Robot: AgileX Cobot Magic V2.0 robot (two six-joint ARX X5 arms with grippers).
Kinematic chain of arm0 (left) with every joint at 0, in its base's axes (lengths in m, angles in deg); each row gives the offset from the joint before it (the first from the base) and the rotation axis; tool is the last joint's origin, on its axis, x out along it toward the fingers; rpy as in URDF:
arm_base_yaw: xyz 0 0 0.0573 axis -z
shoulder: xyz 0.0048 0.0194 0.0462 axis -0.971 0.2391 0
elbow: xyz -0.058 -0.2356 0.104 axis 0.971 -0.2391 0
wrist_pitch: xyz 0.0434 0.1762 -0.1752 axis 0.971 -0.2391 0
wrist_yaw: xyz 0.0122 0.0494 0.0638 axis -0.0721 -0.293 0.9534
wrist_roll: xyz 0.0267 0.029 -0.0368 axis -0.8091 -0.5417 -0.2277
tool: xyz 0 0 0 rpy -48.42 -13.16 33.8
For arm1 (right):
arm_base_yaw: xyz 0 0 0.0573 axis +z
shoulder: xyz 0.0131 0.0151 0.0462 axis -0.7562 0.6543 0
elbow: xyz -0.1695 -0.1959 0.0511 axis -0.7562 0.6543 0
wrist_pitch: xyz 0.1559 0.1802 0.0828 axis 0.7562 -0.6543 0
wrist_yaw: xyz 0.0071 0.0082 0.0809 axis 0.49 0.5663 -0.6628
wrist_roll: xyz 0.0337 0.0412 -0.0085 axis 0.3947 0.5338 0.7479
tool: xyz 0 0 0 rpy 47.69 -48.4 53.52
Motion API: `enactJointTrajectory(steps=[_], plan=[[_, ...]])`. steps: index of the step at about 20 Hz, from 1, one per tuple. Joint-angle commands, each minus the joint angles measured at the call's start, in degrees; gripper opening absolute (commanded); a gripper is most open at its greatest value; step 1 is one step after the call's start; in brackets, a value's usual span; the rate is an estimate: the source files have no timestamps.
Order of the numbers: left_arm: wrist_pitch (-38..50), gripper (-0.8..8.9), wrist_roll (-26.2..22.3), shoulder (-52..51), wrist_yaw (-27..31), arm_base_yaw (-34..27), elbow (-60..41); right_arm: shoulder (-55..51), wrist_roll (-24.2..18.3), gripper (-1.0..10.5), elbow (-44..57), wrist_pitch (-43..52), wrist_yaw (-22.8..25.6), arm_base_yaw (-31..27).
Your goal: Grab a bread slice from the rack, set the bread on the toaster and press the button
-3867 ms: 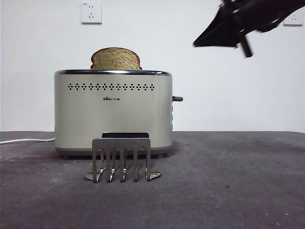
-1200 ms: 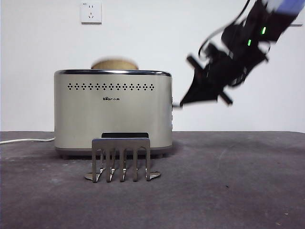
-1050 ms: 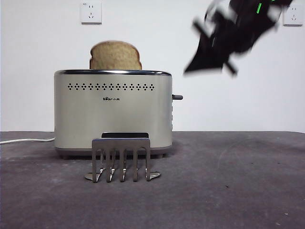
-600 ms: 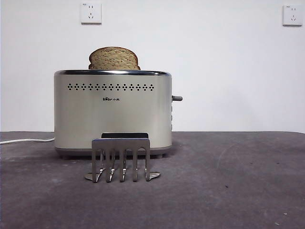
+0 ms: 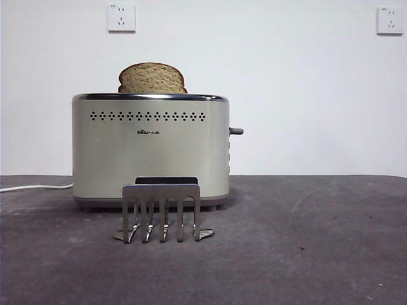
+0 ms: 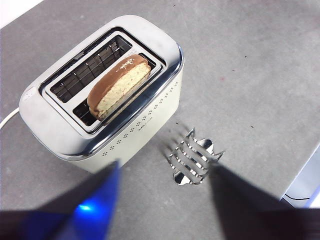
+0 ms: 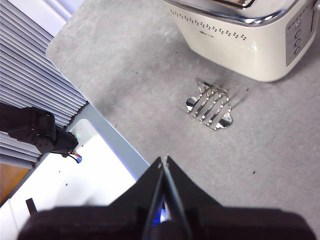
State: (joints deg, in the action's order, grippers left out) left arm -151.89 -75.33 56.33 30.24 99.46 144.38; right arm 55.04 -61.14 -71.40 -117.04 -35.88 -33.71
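1. The boxy cream-white toaster with a chrome top rim stands on the grey table. The brown wholegrain slice of bread with a domed top sits upright in one of its two slots, half risen above the rim; the other slot holds nothing.
2. The small grey metal toast rack with five prongs stands bare just in front of the toaster, at six o'clock from it in the front view.
3. The small dark grey lever button sticks out at the toaster's three o'clock side.
4. The left gripper hangs high above rack and toaster, jaws spread wide, holding nothing.
5. The right gripper hovers well off the rack, jaws pressed together, empty.
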Motion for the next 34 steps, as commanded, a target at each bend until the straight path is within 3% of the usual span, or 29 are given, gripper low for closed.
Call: enactJointTrajectory(steps=[1, 18, 20, 23, 26, 30, 34], plan=[[-2.8, -0.06, 0.6, 0.0, -0.2, -0.1, 0.2, 0.0, -1.0, -0.1, 0.3, 0.2, 0.0, 0.1], [-1.7, -0.04, 0.4, -0.9, 0.8, -1.2, 0.2, 0.0, -0.8, 0.0, 0.3, 0.3, 0.2, 0.0], [3.5, -0.04, -2.9, -3.5, 3.6, -2.8, 0.1, 0.0, -0.8, 0.0, 0.3, 0.3, 0.2, 0.0], [18.0, -0.04, -1.9, -10.5, 1.4, -9.4, -0.7, 0.0, -0.8, 0.0, 0.3, 0.3, 0.2, 0.0], [27.1, -0.04, -1.1, -18.0, 1.7, -17.7, -5.0, 0.0, -0.8, 0.0, 0.3, 0.3, 0.2, 0.0], [38.0, -0.04, -1.8, -30.6, 5.9, -26.1, -20.8, 0.0, -0.8, 0.0, 0.3, 0.3, 0.2, 0.0], [49.8, -0.04, -1.4, -42.1, 9.2, -28.7, -42.4, 0.0, -0.8, 0.0, 0.3, 0.3, 0.2, 0.0]])
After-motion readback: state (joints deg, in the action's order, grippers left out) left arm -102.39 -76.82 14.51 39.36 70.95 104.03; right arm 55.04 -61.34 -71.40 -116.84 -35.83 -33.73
